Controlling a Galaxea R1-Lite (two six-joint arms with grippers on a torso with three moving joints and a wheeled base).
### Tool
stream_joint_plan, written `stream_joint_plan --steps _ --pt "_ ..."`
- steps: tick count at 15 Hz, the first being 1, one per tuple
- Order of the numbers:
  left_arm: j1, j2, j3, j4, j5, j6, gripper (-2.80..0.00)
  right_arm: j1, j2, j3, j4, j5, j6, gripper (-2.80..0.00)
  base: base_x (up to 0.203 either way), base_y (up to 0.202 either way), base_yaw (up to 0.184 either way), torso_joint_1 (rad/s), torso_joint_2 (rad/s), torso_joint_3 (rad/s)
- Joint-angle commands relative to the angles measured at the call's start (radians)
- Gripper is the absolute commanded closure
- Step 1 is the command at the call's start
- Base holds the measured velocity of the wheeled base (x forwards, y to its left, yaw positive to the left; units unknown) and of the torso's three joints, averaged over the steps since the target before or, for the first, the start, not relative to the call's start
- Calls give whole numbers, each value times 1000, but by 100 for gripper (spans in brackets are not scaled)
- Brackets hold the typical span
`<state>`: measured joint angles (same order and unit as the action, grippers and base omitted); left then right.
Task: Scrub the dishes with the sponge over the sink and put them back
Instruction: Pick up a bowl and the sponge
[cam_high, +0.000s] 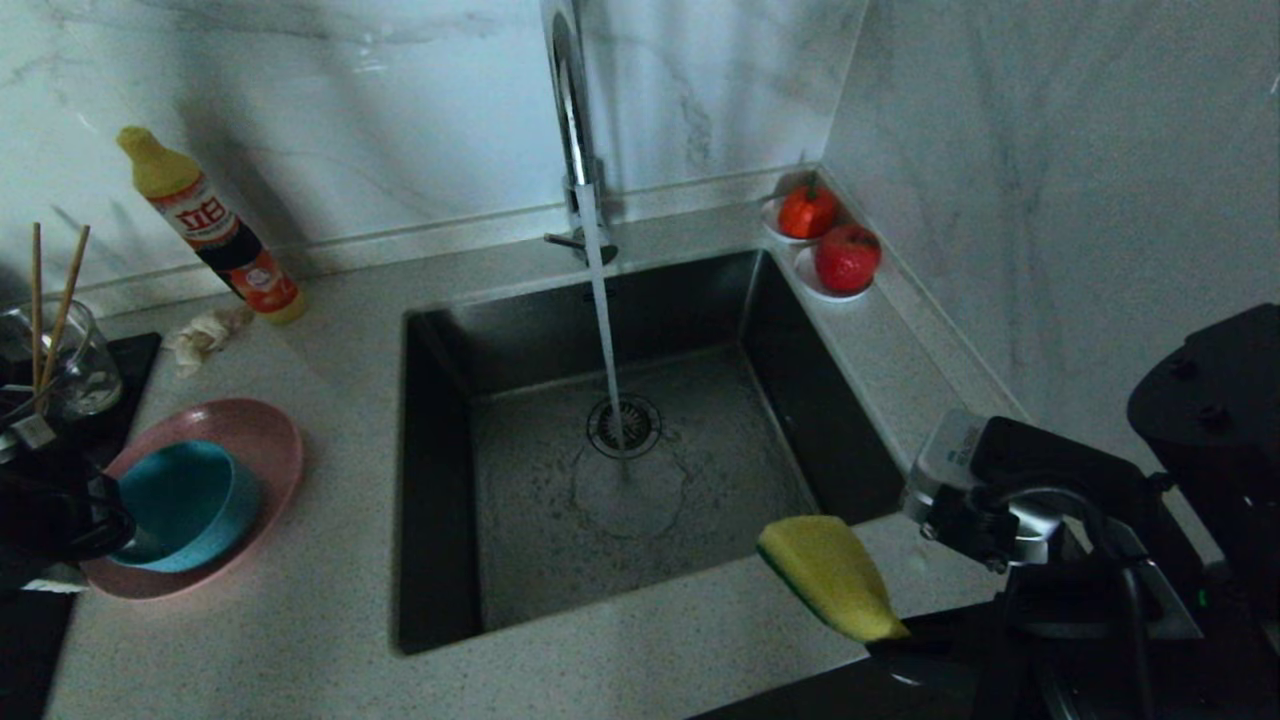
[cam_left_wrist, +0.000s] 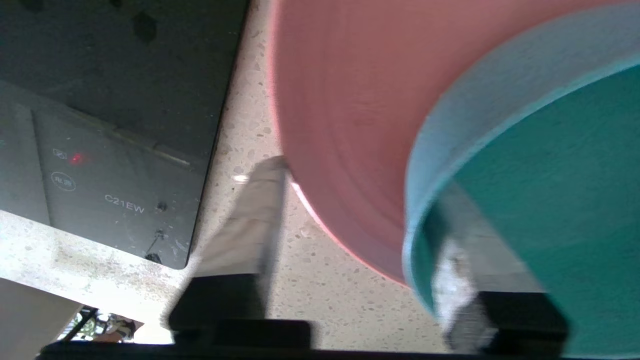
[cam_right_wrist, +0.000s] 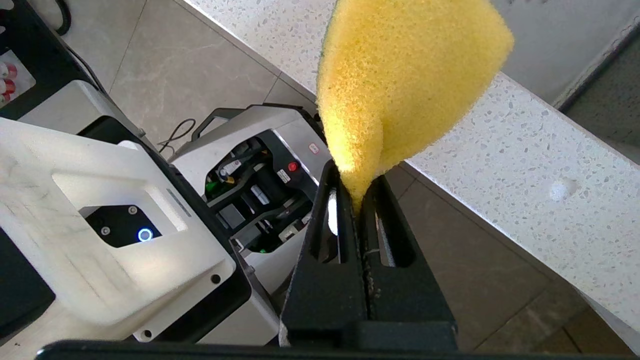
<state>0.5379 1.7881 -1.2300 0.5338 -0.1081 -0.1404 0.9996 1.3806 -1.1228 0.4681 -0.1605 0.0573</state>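
So left gripper (cam_left_wrist: 360, 250) fingers straddle the teal bowl (cam_high: 190, 500) rim, not yet clamped; right gripper (cam_right_wrist: 357, 205) pinches the sponge (cam_right_wrist: 400, 85).

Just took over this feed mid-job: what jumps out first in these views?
Water streams from the faucet into the sink at centre. The right hand pinches the yellow sponge at the sink's near right corner. At far left, the left hand straddles the rims of the teal bowl and the pink plate it sits on, one finger inside the bowl.
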Motion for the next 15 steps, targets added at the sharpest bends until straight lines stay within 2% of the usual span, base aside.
stream_joint_plan --steps 1,11,15 --pt "1 10 0 2 -2 -2 0 1 0 1 1 -1 1 0 0 0 0 0 0 0" --pt "5 -9 -14 -15 -2 -8 0 1 -2 8 2 -1 1 0 0 0 0 0 0 0" --pt "6 -45 -37 -29 -24 -30 0 1 0 9 1 -1 1 0 0 0 0 0 0 0"
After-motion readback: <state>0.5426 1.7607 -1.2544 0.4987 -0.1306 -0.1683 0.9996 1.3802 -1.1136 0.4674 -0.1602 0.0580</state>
